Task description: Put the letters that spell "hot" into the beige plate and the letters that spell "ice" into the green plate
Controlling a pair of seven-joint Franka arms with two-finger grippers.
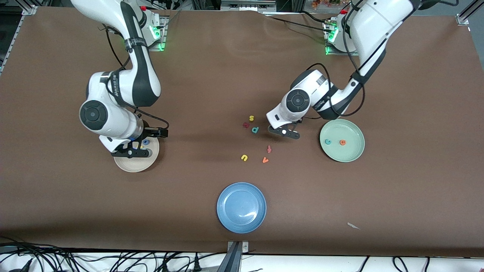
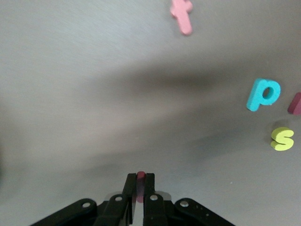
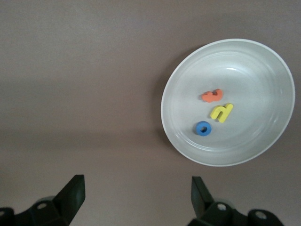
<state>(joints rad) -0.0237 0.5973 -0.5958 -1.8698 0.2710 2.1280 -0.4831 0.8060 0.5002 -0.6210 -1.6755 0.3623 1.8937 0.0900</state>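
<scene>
Clamped between the left gripper's (image 2: 137,188) closed black fingers: the small dark red bar-like foam i (image 2: 140,176), over bare brown table (image 1: 211,75) just beside the pale mint-green plate (image 1: 354,153). In that plate: teal c (image 1: 328,141), orange e (image 1: 342,142). Spread wide and holding nothing: right gripper (image 3: 136,194), above the cream-beige plate (image 3: 263,150) with orange t (image 3: 212,95), yellow h (image 3: 222,112), blue o (image 3: 203,128).
</scene>
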